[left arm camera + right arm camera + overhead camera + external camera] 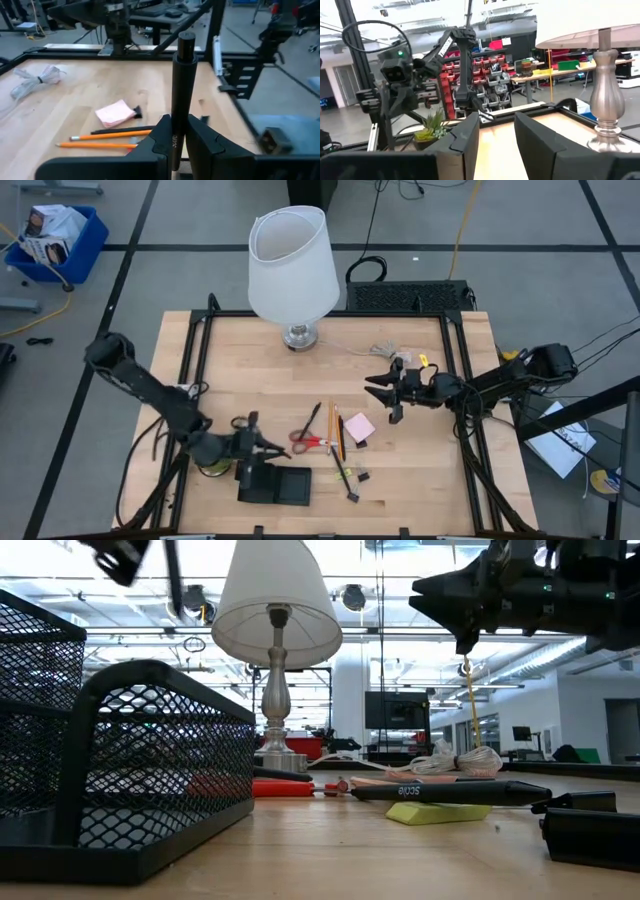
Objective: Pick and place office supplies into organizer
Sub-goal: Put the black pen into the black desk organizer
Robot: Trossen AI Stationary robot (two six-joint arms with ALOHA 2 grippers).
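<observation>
My left gripper (262,448) (175,125) is shut on a black marker (184,80), well above the middle of the far edge of the black mesh organizer (276,485) (100,780). My right gripper (383,390) (496,125) (465,610) hangs open above the table, right of the supplies, touching nothing. Flat on the wood lie the red-handled scissors (312,440), two pencils (337,430) (107,135), a pink sticky-note pad (359,427) (116,112), a second dark marker (349,480) (450,790) and small black binder clips (362,476). My left gripper pinches the black marker between its two fingers, on the lower part of the barrel (176,120). The fingers lie across the marker and come level from the table's left. The marker is lifted clear, and its long capped end (186,39) sticks out well past the fingers.
A lamp (293,265) stands at the far middle of the table, its base (607,120) close beyond my right gripper. A pale cable bundle (384,350) (32,80) lies far right. A potted plant (212,468) (431,129) sits beside the organizer, under my left arm.
</observation>
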